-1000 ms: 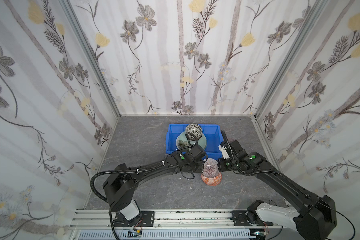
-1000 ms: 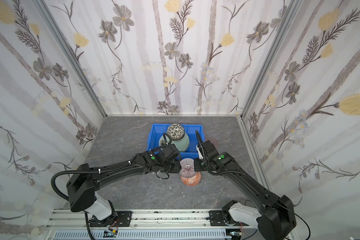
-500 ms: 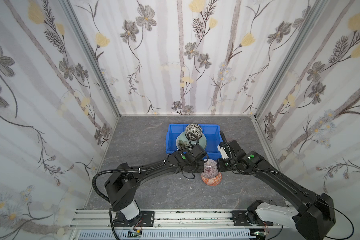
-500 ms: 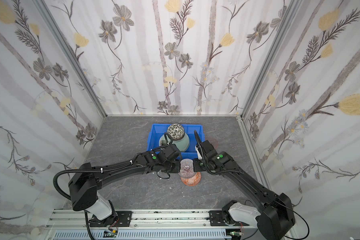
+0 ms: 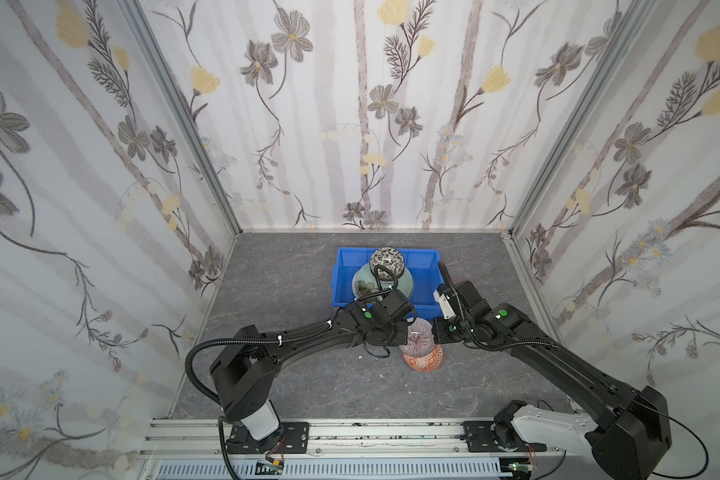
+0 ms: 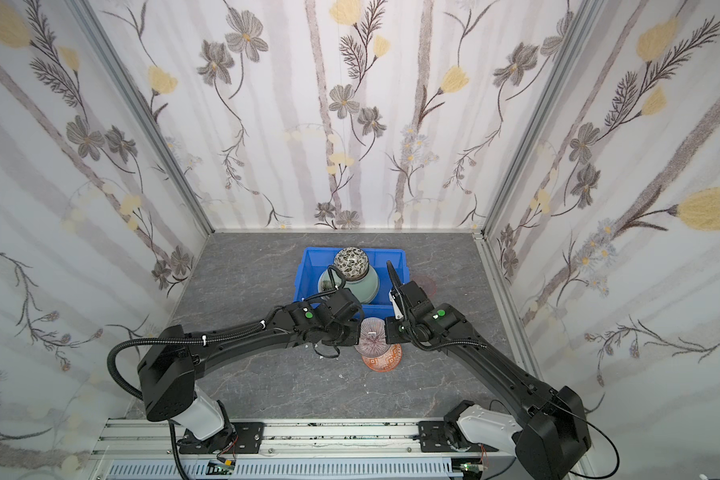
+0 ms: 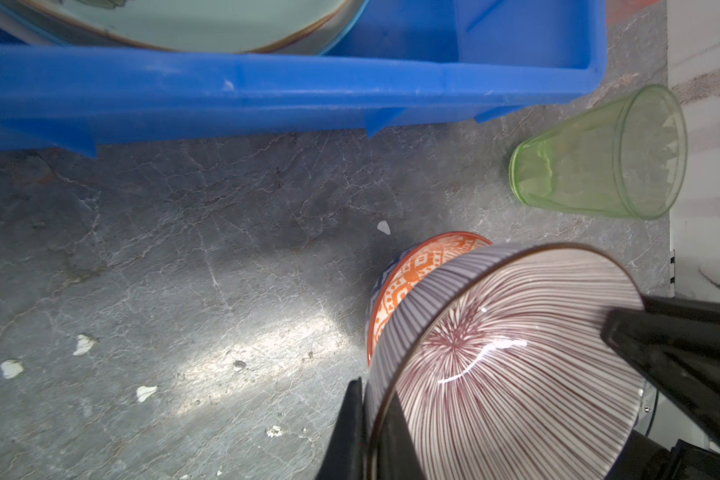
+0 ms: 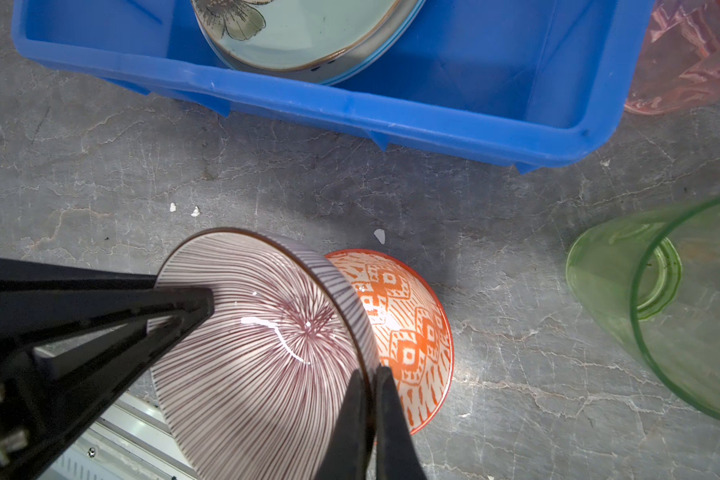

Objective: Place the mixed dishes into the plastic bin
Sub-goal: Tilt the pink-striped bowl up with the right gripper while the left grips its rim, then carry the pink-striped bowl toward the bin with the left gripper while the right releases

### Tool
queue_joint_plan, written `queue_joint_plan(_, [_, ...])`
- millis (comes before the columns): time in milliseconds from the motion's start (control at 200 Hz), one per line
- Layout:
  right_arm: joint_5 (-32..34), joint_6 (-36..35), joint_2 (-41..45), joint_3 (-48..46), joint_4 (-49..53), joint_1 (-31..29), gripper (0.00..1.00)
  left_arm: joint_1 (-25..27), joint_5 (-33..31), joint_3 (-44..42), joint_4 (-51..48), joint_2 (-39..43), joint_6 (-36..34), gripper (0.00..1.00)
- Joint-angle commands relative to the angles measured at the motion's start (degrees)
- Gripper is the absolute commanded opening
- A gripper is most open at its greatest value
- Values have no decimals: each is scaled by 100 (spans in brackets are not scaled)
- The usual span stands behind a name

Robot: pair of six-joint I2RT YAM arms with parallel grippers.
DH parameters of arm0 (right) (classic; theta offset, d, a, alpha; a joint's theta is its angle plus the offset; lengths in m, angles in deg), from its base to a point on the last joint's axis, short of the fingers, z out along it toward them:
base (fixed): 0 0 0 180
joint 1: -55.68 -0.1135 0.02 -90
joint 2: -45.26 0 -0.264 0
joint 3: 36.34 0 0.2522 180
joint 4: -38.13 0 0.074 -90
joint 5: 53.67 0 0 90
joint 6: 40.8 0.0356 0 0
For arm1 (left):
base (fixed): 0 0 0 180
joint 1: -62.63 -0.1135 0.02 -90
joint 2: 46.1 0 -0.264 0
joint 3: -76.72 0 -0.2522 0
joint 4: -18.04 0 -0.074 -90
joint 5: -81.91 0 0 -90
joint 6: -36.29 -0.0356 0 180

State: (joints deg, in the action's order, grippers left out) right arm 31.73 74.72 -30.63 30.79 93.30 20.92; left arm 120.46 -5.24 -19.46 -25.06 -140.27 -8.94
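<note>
A striped bowl (image 8: 262,345), with red lines inside, hangs tilted over an orange patterned bowl (image 8: 416,332) that stands on the grey floor. I cannot tell whether the two touch. My left gripper (image 7: 371,395) is shut on one side of the striped bowl's (image 7: 504,365) rim. My right gripper (image 8: 371,374) is shut on the opposite side. In both top views the grippers meet at this bowl (image 5: 420,338) (image 6: 373,338), just in front of the blue plastic bin (image 5: 341,286) (image 6: 304,286). The bin holds a mint green plate (image 5: 364,282) and a black-white bowl (image 5: 387,259).
A clear green tumbler (image 7: 599,153) (image 8: 661,299) stands upright to the right of the bowls, near the side wall. A pink tumbler (image 8: 691,54) lies by the bin's right end. Small white chips dot the floor.
My left gripper has kept its hold on the striped bowl's rim. My right gripper has kept its hold on the other side of the rim.
</note>
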Motion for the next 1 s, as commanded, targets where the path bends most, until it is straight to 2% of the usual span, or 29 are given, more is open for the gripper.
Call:
queue_joint_plan(0, [-85,80,81,51,-247,2,13,1,22,51,113,-12,-91,0])
queue_joint_plan(95, [-36,114,157,61,-218,4,27,-1,4,47,105,-3,-126,0])
queue_joint_plan(240, [27,161,297,95,-190,2,44,-25,-39,60,104,4,-153,0])
queue_joint_plan(365, [86,203,415,121,-165,-2,54,-34,-22,65,98,-9,-179,0])
queue_joint_plan(570, [95,207,568,131,-175,-4,63,-137,-39,49,69,104,-256,0])
queue_joint_plan(655, [150,231,683,113,-171,3,70,-221,-30,43,39,191,-297,0])
queue_joint_plan(690, [168,252,728,113,-164,4,77,-268,-40,43,26,242,-319,0])
queue_joint_plan(720, [185,278,770,113,-148,2,95,-302,-40,41,9,282,-333,0])
queue_joint_plan(734, [195,285,788,108,-150,-3,99,-324,-44,42,8,307,-342,0])
queue_joint_plan(994, [321,349,1226,18,-162,1,100,-831,-48,167,-183,602,-645,0])
